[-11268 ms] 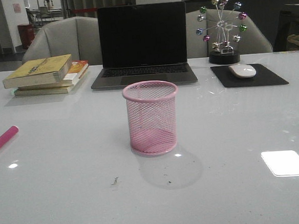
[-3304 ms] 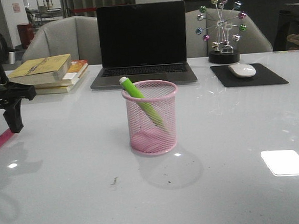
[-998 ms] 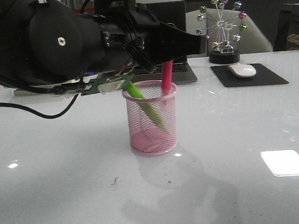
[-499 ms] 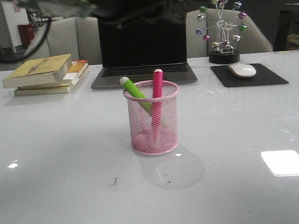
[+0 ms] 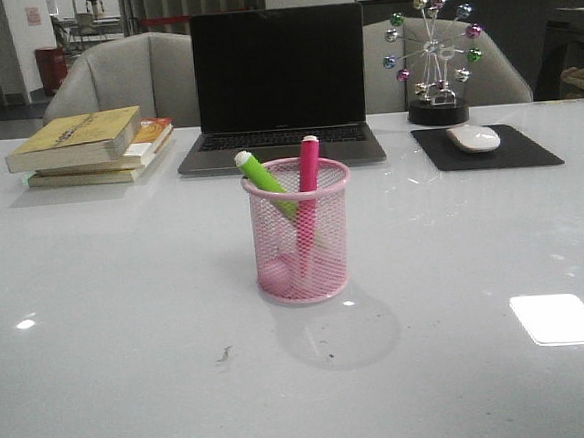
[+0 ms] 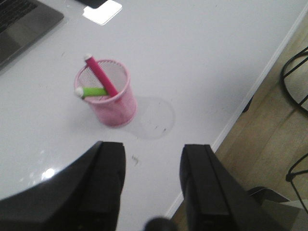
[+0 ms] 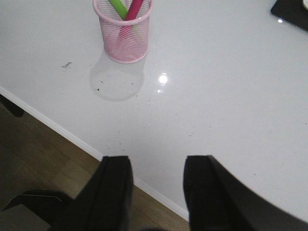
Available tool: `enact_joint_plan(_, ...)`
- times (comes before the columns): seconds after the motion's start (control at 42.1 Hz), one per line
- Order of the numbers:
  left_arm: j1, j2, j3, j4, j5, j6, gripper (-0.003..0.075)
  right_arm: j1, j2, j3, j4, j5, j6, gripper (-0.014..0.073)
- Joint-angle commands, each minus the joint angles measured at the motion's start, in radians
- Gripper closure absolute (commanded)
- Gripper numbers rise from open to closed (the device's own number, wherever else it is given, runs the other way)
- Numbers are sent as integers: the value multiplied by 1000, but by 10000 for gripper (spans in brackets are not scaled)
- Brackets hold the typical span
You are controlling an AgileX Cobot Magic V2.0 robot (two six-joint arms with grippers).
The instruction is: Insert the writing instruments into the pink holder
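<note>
The pink mesh holder [image 5: 302, 248] stands at the middle of the white table. Both pens lean inside it: the lime green pen [image 5: 261, 177] tilts to the left, and the magenta pen [image 5: 307, 183] stands nearly upright beside it. In the left wrist view the holder [image 6: 107, 98] with both pens lies well beyond my left gripper [image 6: 153, 150], which is open and empty. In the right wrist view the holder [image 7: 124, 33] is far from my right gripper [image 7: 158, 161], also open and empty, hanging above the table's near edge. Neither arm appears in the front view.
A black laptop [image 5: 280, 85] stands behind the holder, stacked books [image 5: 91, 145] at back left. A mouse [image 5: 474, 138] on a dark pad and a beaded desk ornament [image 5: 434, 64] sit at back right. The table edge [image 7: 72, 137] and wooden floor show beneath both grippers.
The left arm set the magenta pen into the holder beside the green one, let go and drew back out of the front view. The holder has not moved in the last half second.
</note>
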Motion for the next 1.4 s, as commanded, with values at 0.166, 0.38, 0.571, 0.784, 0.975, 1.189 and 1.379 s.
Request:
enact_joint_plan(0.166,2,-138,164,85,-81,-144,371,-3,-71,69,-18,-101,5,213)
enact_joint_plan(0.38,2,-134,228,102,-92,-144,433,-3,-73,79,-18,-133,1,475)
enact_joint_plan(0.571,2,-134,239,137,-110,-129,624,-3,-73,79,-35,-146,-3,566)
enact_joint_plan(0.784,2,-134,239,143,-112,-119,624,-3,-73,79,-62,-127,-10,565)
enact_joint_plan(0.975,2,-134,239,142,-118,-119,624,-3,-73,79,-62,-127,-10,565)
enact_joint_plan(1.189,2,-134,239,142,-118,-119,624,-3,-73,79,-62,-127,-10,565)
enact_joint_plan(1.379,10,-148,239,172,-123,-121,624,-3,-73,79,-62,-127,-10,565)
